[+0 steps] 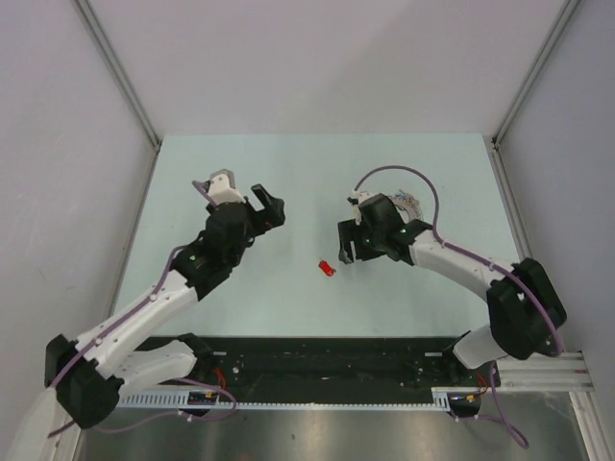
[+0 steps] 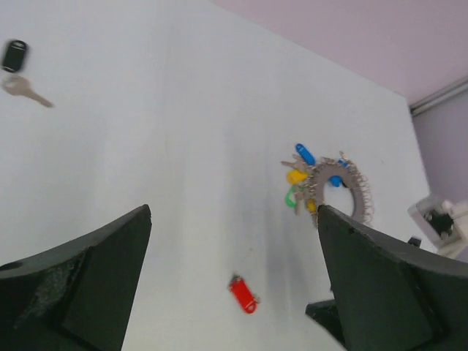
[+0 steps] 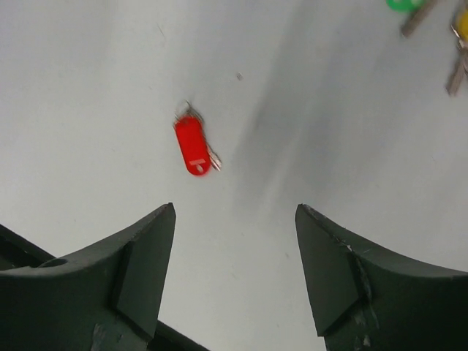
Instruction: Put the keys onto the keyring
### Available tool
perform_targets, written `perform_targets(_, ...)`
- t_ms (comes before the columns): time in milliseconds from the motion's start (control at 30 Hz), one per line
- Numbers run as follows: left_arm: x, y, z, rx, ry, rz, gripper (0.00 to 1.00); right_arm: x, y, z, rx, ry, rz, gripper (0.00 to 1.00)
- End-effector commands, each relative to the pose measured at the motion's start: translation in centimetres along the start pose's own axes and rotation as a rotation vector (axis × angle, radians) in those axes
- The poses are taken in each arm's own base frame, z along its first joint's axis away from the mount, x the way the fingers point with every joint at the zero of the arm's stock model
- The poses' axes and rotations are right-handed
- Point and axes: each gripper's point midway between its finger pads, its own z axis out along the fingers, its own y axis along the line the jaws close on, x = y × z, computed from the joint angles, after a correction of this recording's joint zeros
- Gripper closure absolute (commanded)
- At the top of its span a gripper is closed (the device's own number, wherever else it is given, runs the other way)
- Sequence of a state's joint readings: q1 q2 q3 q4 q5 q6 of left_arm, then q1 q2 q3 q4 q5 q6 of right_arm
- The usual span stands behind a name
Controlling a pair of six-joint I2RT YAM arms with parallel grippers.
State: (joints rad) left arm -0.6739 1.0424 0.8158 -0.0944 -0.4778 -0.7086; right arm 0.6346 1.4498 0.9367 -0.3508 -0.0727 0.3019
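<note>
A loose red-headed key [image 1: 327,267] lies on the pale table between my two grippers. It also shows in the left wrist view [image 2: 243,294] and the right wrist view [image 3: 192,145]. The keyring [image 2: 338,186], a silver ring fringed with keys with blue, yellow and green heads, lies flat beyond it; from above [image 1: 409,204] my right arm partly hides it. My left gripper [image 1: 264,206] [image 2: 232,212] is open and empty, above the table left of the red key. My right gripper [image 1: 346,245] [image 3: 235,208] is open and empty, just right of the red key.
A separate key with a black head [image 2: 16,55] lies far off at the top left of the left wrist view. Grey walls with aluminium posts [image 1: 120,77] enclose the table. A black rail [image 1: 327,365] runs along the near edge.
</note>
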Motion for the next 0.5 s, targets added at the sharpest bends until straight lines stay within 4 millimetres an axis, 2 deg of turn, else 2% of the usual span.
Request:
perform_targets(0, -2.8, 3.2, -2.9, -0.059, 0.012, 0.197, 0.0, -2.4, 1.7, 1.2, 0.026, 0.025, -0.045, 0.3)
perform_targets(33, -2.8, 3.9, -3.4, -0.068, 0.027, 0.226, 0.0, -1.2, 1.8, 2.4, 0.039, 0.084, -0.057, 0.32)
perform_targets(67, -3.7, 4.4, -4.1, -0.07, 0.009, 0.256, 0.0, -1.4, 2.0, 2.8, 0.039, 0.093, -0.06, 0.34)
perform_targets(100, -3.6, 4.8, -4.5, -0.067, 0.026, 0.283, 0.0, -2.0, 2.6, 3.1, 0.037, 0.095, -0.068, 0.35)
perform_targets(200, -4.5, 6.4, -5.4, -0.105, 0.002, 0.375, 0.0, -1.0, 3.2, 5.0, 0.049, 0.162, -0.091, 0.39)
perform_targets(233, -4.6, 6.9, -5.5, -0.121, -0.01, 0.398, 0.0, -1.9, 3.7, 5.2, 0.052, 0.156, -0.099, 0.4)
perform_targets(267, -4.6, 7.5, -5.5, -0.14, -0.018, 0.429, 0.0, -1.1, 3.7, 6.3, 0.066, 0.19, -0.11, 0.41)
perform_targets(333, -4.3, 8.7, -5.4, -0.174, -0.028, 0.445, 0.0, -1.7, 4.3, 6.9, 0.073, 0.2, -0.115, 0.45)
perform_targets(433, -3.8, 9.2, -5.2, -0.172, -0.017, 0.445, 0.01, -1.2, 4.0, 8.4, 0.123, 0.236, -0.135, 0.5)
perform_targets(467, -4.0, 9.5, -5.2, -0.181, -0.02, 0.45, 0.01, -2.0, 4.5, 8.5, 0.118, 0.223, -0.144, 0.5)
